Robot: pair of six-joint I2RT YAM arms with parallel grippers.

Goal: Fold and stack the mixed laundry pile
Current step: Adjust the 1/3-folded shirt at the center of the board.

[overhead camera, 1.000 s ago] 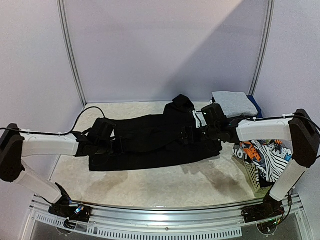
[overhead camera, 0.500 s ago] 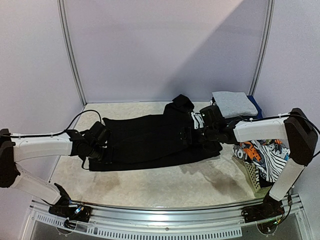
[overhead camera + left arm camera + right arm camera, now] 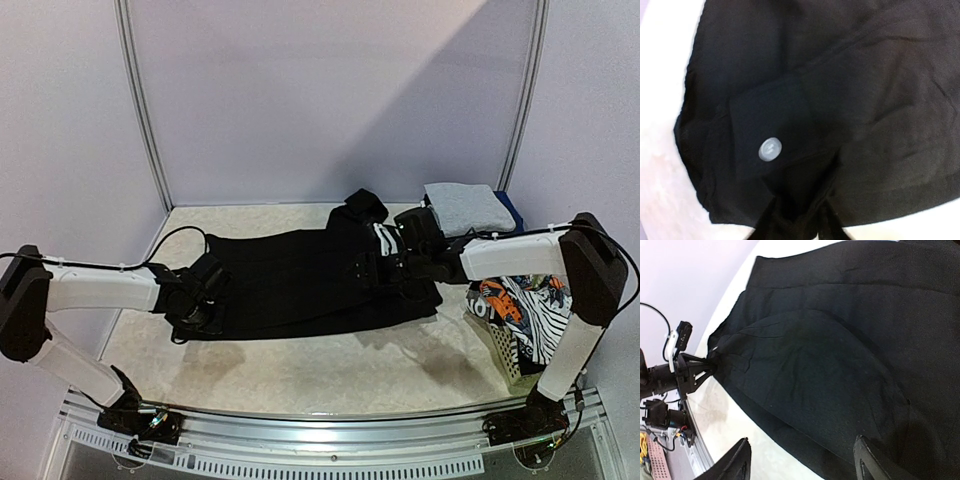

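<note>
Since a second ago the left pincer point(image 3: 192, 305) has slid from above the left part of the black top point(image 3: 290, 275) out and down to its left hem. The left forearm lies about where it did. The right pincer point(image 3: 383, 268) has barely shifted and hovers over the right half of the top, its wrist a little nearer the middle. The top lies about as wide as before.

The top is spread crosswise over the middle of the desk, with its hood point(image 3: 362, 207) bunched at the far edge. The left pincer is closed down to a narrow gap on the hem. In the right wrist view the cloth rises to a point where the tips meet. In the left wrist view a pale button point(image 3: 770, 149) sits on a black tab just ahead of the fingers.

The right pincer stands wide open. Its two fingers point(image 3: 742, 460) are well apart above smooth black cloth and hold nothing.

At the far right corner a folded grey shirt point(image 3: 465, 207) lies on a navy piece point(image 3: 512, 212). Near the right edge a white basket point(image 3: 503, 355) holds a printed piece point(image 3: 500, 300) and a striped piece point(image 3: 540, 325).
</note>
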